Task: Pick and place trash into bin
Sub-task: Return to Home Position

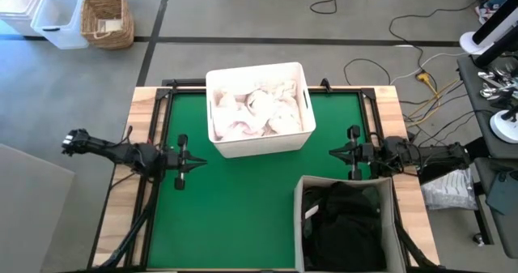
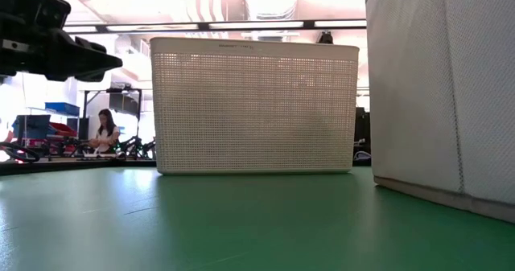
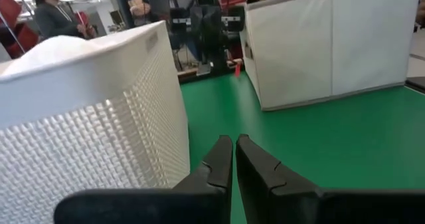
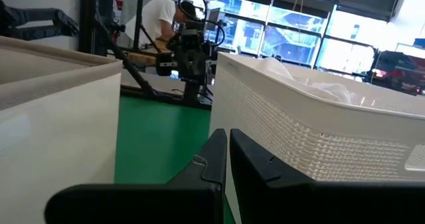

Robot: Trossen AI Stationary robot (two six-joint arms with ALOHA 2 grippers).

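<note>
White sheets [image 1: 257, 109] in white tub [image 1: 259, 147]; left gripper [image 1: 197, 161], right gripper [image 1: 334, 151] closed, empty, either side

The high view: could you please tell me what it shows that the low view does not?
Only the high view shows the bins' contents: white sheets in the white plastic bin, black cloth in the fabric bin, plus the right gripper at the table's right side. Only the low view shows a person in the room behind. Both show the two bins, the green mat and the left gripper at the table's left side.
</note>
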